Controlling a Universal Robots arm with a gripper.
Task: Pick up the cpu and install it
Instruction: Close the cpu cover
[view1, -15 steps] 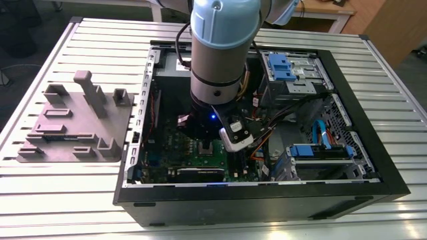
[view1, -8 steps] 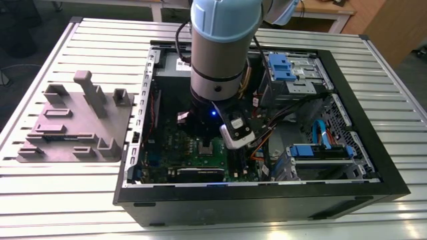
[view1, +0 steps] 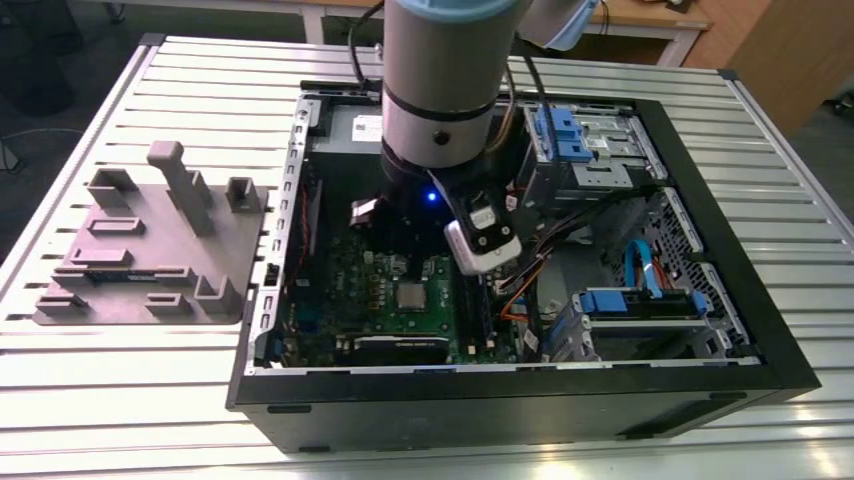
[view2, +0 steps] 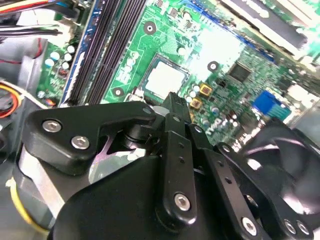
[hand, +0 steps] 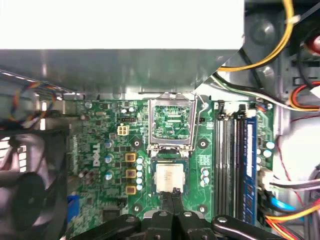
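cpu (hand: 169, 178) flat on motherboard (hand: 112, 145) | hand (hand: 174, 191) fingers together, at its edge

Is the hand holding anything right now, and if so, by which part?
Nothing seems held: the hand is shut, its tips at one edge of the small square silver-topped cpu, which lies flat on the green motherboard.

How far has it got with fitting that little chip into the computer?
Done: the cpu already lies flat in place on the green motherboard, so picking up and placing look finished. In hand: the hand sits low over the board, fingers together at one edge of the chip, gripping nothing. Left: the metal cover frame beside the chip stands open, not closed over it.
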